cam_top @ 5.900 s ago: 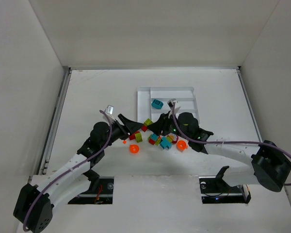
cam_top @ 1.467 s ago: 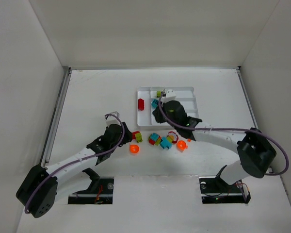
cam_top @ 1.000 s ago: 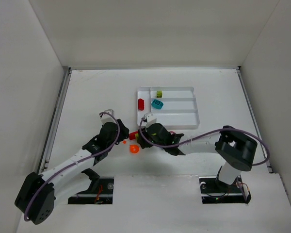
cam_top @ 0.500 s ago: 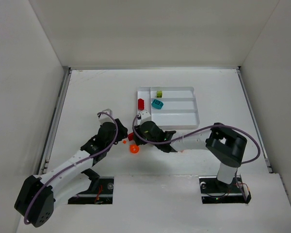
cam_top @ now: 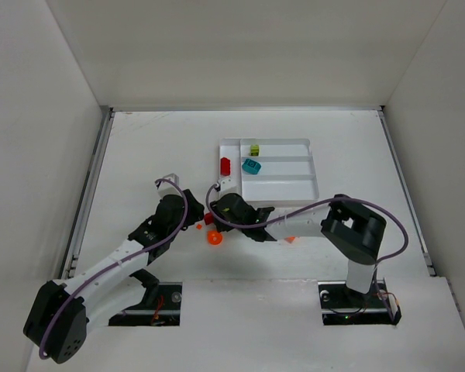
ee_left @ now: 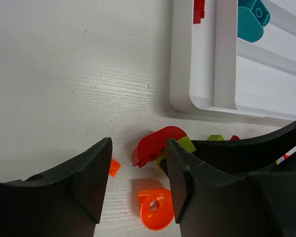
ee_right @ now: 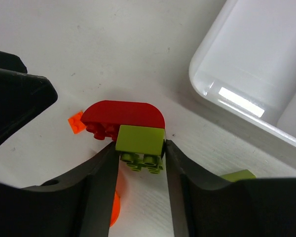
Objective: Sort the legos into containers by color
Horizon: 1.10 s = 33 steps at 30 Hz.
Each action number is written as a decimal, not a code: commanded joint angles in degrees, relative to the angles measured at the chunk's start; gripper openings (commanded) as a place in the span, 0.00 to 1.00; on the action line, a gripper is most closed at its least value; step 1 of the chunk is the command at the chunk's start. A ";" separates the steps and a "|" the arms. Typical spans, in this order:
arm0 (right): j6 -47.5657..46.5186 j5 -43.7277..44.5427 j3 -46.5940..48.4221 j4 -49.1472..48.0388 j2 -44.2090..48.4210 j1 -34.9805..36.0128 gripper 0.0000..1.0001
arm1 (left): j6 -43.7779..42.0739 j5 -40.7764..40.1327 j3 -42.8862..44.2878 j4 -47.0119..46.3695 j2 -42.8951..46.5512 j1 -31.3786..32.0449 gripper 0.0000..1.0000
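My right gripper [ee_right: 139, 149] is shut on a yellow-green brick [ee_right: 140, 139] at table level. The brick touches a red rounded brick [ee_right: 123, 117]. In the top view this gripper [cam_top: 215, 211] sits just below the tray's near-left corner. My left gripper [ee_left: 138, 163] is open and empty. The red rounded brick [ee_left: 155, 144] and an orange ring piece [ee_left: 156, 210] lie beyond its fingertips. The white tray [cam_top: 310, 194] holds a red brick [cam_top: 225, 165] in the side slot, a teal brick [cam_top: 252, 166] and a yellow-green brick [cam_top: 254, 149].
A tiny orange piece [ee_left: 114, 167] lies by the left finger. Another yellow-green brick [ee_right: 237, 175] lies right of my right gripper. My right arm covers most of the loose pile in the top view; an orange bit [cam_top: 291, 239] shows beside it. The tray's corner [ee_right: 246, 89] is close.
My right gripper left the tray, came down-left to the loose pile beside my left gripper and shut on a yellow-green brick. The left gripper moved down and sideways.
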<state>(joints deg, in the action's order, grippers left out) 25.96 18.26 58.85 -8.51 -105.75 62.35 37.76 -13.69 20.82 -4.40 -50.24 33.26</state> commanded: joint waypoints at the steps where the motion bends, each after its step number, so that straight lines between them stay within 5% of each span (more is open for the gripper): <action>1: 0.76 -0.16 2.24 0.78 -0.42 0.54 0.43 | 0.04 0.25 0.45 -0.25 0.49 -0.17 0.45; 6: 1.03 -0.24 0.48 -0.62 3.26 -0.08 0.25 | -0.14 0.51 1.41 -0.34 1.02 0.36 0.46; 23: 3.22 -10.09 -5.15 -4.32 13.11 -4.74 0.24 | -1.29 3.50 5.28 -10.01 -0.03 4.93 0.53; 33: 2.87 -1.93 -7.26 -9.32 14.88 -5.18 0.24 | 20.05 3.75 6.26 -3.86 -4.61 1.86 0.60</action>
<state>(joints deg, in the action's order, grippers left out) 28.80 11.66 51.62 -12.05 -93.12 57.39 47.37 -10.44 25.26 -9.41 -54.92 36.47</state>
